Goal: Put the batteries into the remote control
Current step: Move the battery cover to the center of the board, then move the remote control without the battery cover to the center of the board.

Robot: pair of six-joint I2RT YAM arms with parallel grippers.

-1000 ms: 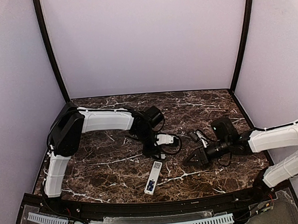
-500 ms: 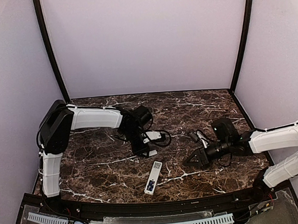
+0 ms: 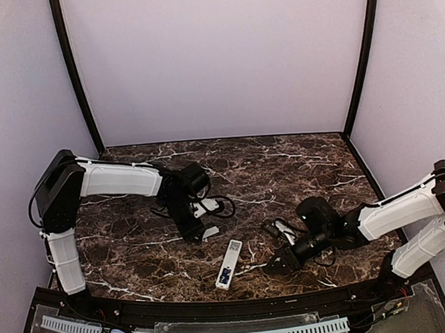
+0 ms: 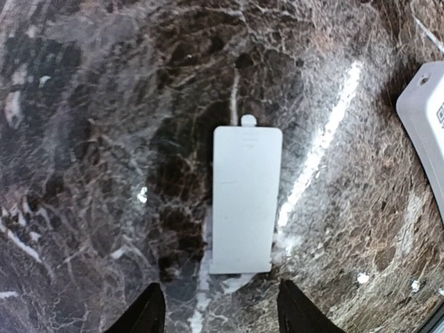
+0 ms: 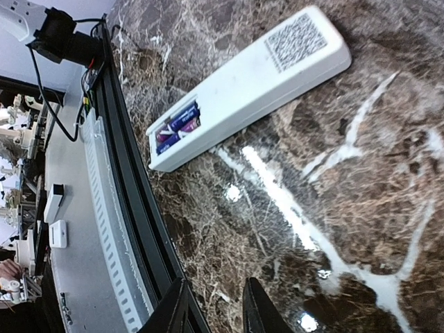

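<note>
Remote control [image 3: 229, 264] lies near, ahead of the empty, slightly parted right pincer [image 3: 275, 267].

White remote control [image 5: 250, 87], back up, blue-purple batteries [image 5: 179, 123] in its recess

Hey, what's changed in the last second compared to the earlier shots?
The left gripper swung to its own left with the white cover plate and let go: the plate now lies flat on the table, clear of the open gripper. The right gripper came toward the near edge, closer to the remote control. The remote, batteries in its recess, stayed put.
</note>
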